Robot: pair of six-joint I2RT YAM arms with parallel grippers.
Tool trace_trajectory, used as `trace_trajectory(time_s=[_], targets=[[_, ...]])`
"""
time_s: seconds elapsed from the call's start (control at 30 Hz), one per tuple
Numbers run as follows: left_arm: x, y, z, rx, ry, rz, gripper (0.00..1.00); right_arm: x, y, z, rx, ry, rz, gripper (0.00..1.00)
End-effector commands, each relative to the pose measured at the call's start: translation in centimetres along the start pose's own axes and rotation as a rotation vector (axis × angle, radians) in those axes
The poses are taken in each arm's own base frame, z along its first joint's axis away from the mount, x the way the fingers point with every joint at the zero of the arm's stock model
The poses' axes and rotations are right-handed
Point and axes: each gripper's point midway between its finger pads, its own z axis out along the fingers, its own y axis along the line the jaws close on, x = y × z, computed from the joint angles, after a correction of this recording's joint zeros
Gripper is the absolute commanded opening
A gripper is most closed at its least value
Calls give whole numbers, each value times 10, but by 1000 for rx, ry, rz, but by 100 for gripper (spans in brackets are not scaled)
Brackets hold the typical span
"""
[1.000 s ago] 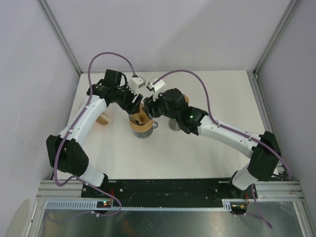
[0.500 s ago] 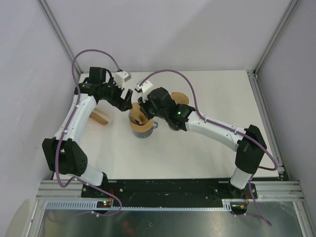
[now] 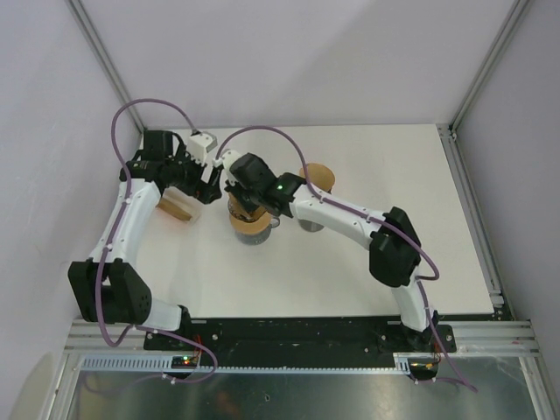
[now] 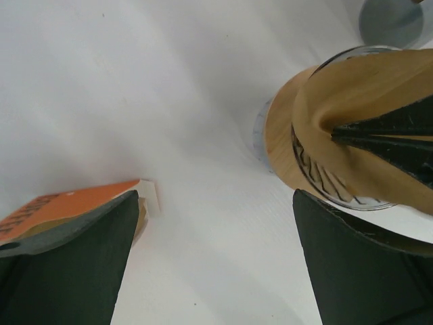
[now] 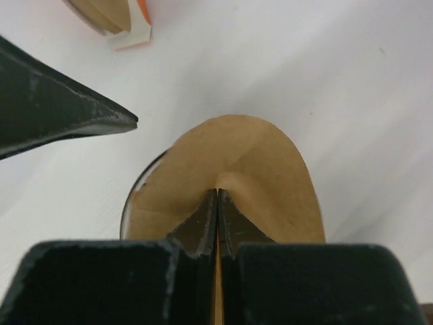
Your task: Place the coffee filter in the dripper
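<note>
- The right claw (image 5: pixel 217 196) is pressed together on a raised fold of the brown coffee filter (image 5: pixel 237 159) — pinching it.
- The filter sits in the mouth of the dripper (image 4: pixel 279 142), which stands on a glass carafe.
- The left claw (image 4: pixel 214 193) is spread and holds nothing — dripper by one finger, orange packet (image 4: pixel 61 206) by the other.

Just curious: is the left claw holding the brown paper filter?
No, the left gripper gapes empty; the right gripper pinches the brown paper filter.
</note>
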Motion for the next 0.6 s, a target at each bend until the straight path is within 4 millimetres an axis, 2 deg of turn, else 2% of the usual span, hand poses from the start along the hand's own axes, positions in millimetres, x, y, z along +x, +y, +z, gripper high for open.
trace_trajectory(time_s=[0.0,0.17,0.37,0.57], targets=[[-3,14,-15,-67,-68,-12,100,11,9,0,-6,90,-64,0],[8,18,-16,-74,-73,-43,100,28,11,18,-6,139,-50,0],[8,12,-19,-57,-90,-43,100,47,6,32,11,193,-30,0],[1,2,-23,-13,-127,-41,100,42,3,30,15,178,-24,0]])
